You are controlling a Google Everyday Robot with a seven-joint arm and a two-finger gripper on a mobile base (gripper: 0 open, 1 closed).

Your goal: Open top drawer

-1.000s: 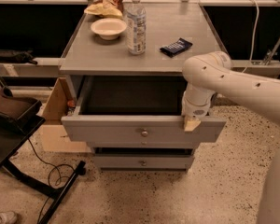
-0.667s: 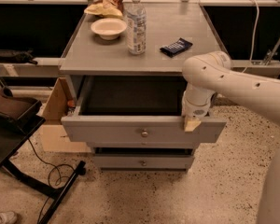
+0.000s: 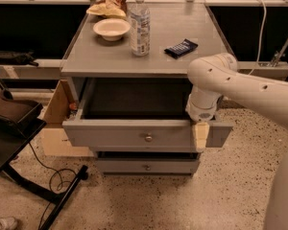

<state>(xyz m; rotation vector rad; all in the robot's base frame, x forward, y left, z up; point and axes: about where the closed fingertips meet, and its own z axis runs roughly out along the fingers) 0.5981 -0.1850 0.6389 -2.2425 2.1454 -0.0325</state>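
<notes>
At the centre of the frame, the top drawer (image 3: 129, 134), grey painted wood with a small round metal knob (image 3: 148, 138), stands pulled out, its deep box dark inside. The gripper (image 3: 201, 135) hangs over the front's right end; I cannot tell whether it is spread or clamped. On the flat grey tabletop (image 3: 182, 20) stand a pale bowl (image 3: 111, 28), a clear plastic bottle (image 3: 140, 25) and a dark snack packet (image 3: 181, 48). The floor (image 3: 230, 190) is speckled.
</notes>
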